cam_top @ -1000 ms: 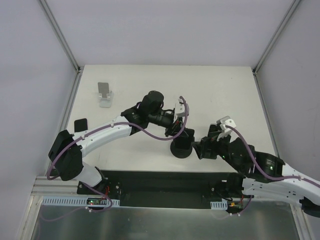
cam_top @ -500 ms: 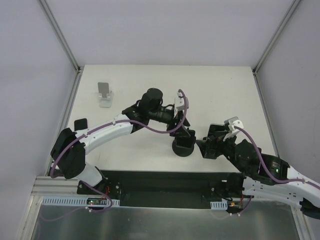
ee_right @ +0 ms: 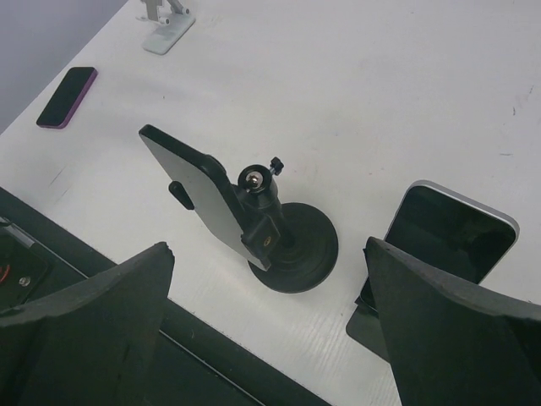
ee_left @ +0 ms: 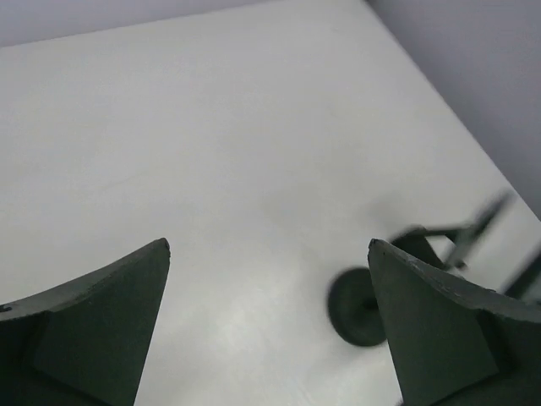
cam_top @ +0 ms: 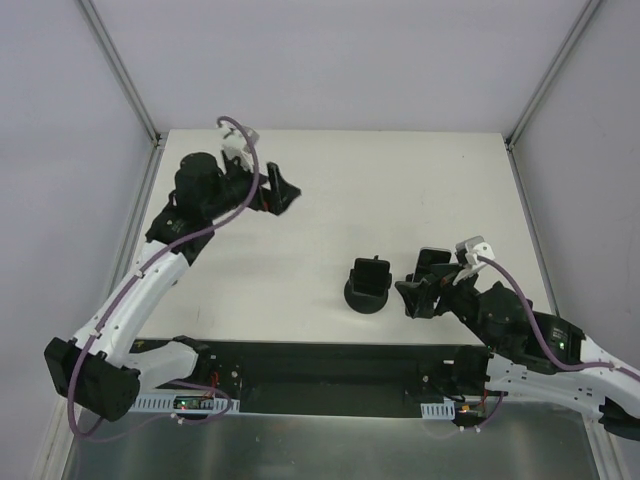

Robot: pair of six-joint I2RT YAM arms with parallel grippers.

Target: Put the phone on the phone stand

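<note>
The phone stand (ee_right: pixel 297 247), black with a round disc base and a short pole, stands at the table's front middle (cam_top: pixel 366 297). The phone (ee_right: pixel 196 200) sits in its clamp, tilted, with the glossy screen towards the right wrist camera, and reads as a dark block from above (cam_top: pixel 370 275). My left gripper (cam_top: pixel 283 190) hovers open and empty over the far left of the table, well away from the stand; its wrist view (ee_left: pixel 269 254) shows a blurred dark disc (ee_left: pixel 357 306) beside the right finger. My right gripper (cam_top: pixel 415 290) is open just right of the stand, holding nothing (ee_right: pixel 269 249).
A second phone (ee_right: pixel 452 230) leans on a black wedge stand by my right gripper's right finger. A purple phone (ee_right: pixel 68 96) lies flat near the left edge. A small silver-white stand (ee_right: pixel 166 24) stands at the far left. A black strip runs along the table's front edge (cam_top: pixel 300 365).
My left gripper opened, let go of the phone on the stand, and swung back to the far left. The right gripper barely moved.
</note>
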